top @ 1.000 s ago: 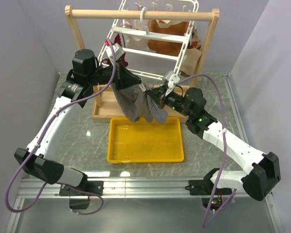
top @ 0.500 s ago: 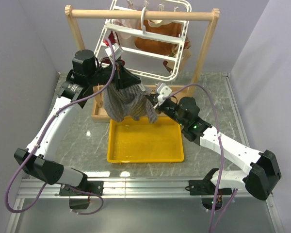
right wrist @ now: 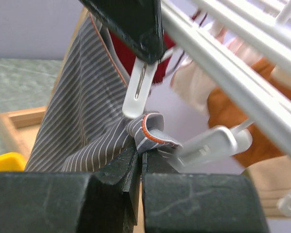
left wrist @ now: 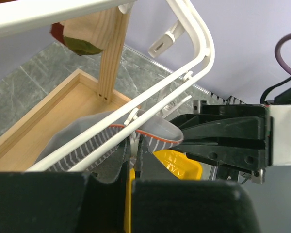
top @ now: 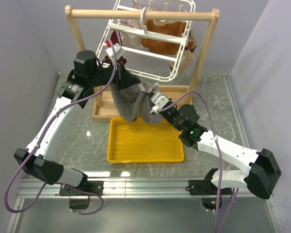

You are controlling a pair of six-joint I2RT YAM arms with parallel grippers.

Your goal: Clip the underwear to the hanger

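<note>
The grey striped underwear (top: 132, 102) hangs below the white hanger (top: 141, 52), its upper corner up beside my left gripper (top: 120, 73). What holds that corner is hidden. My left gripper (left wrist: 134, 148) is shut on a small white clip (right wrist: 138, 90) dangling from the hanger's rim (left wrist: 203, 46). My right gripper (right wrist: 150, 150) is shut on the underwear's folded, orange-stitched waistband (right wrist: 153, 131), just under that clip's tip. In the top view the right gripper (top: 149, 98) is close to the right of the left one. The striped cloth (left wrist: 82, 145) lies under the rim bars.
The hanger hooks on a wooden frame stand (top: 136, 13) with a wooden base tray (top: 99, 114). Orange-brown garments (top: 162, 34) and a dark red one (right wrist: 161, 68) hang on it. A yellow tray (top: 145, 143) lies below. Another free clip (right wrist: 208, 143) dangles by my right fingers.
My right gripper has turned with the waistband, close to the left gripper's clip. The hanger has swung and tilted. The left gripper has held its place.
</note>
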